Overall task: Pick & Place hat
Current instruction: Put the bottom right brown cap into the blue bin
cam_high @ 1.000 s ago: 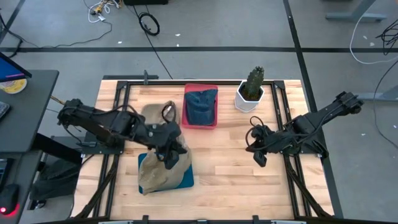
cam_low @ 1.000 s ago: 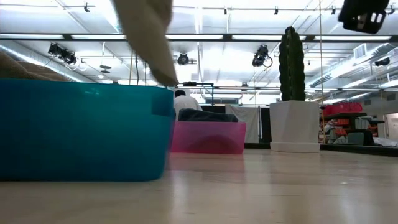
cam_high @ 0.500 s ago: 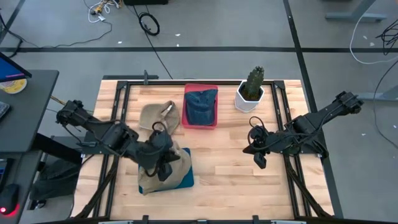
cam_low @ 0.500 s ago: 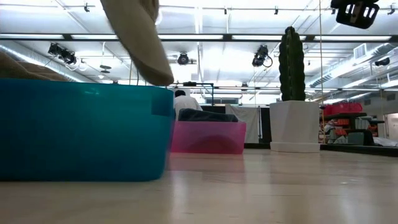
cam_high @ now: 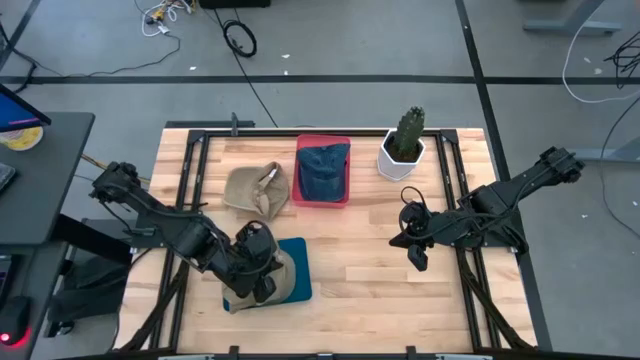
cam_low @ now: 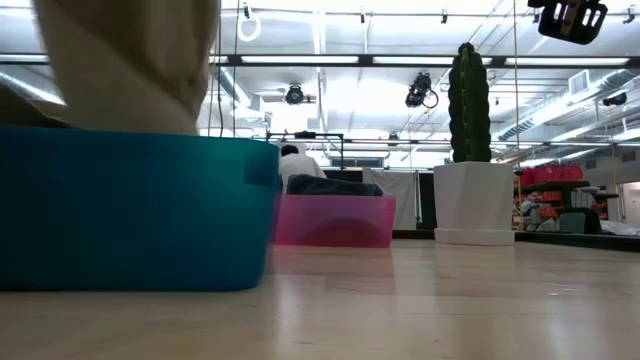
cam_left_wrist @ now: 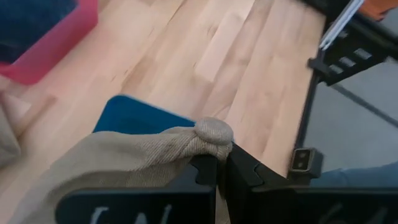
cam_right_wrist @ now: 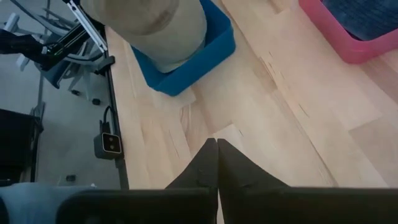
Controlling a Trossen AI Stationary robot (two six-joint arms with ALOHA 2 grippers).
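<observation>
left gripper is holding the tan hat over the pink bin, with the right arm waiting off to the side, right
Not quite. The left gripper holds the tan hat over the blue bin, not the pink bin, as the high view shows. The right gripper does wait aside, shut.

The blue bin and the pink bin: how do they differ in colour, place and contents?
The blue bin sits near the table's front edge, under the left hand; the pink bin sits toward the back, beside the potted cactus. A tan hat, pinched in the shut left hand, hangs into the blue bin; the pink bin holds a dark blue hat lying untouched. Both are open-topped bins with a hat inside.
</observation>
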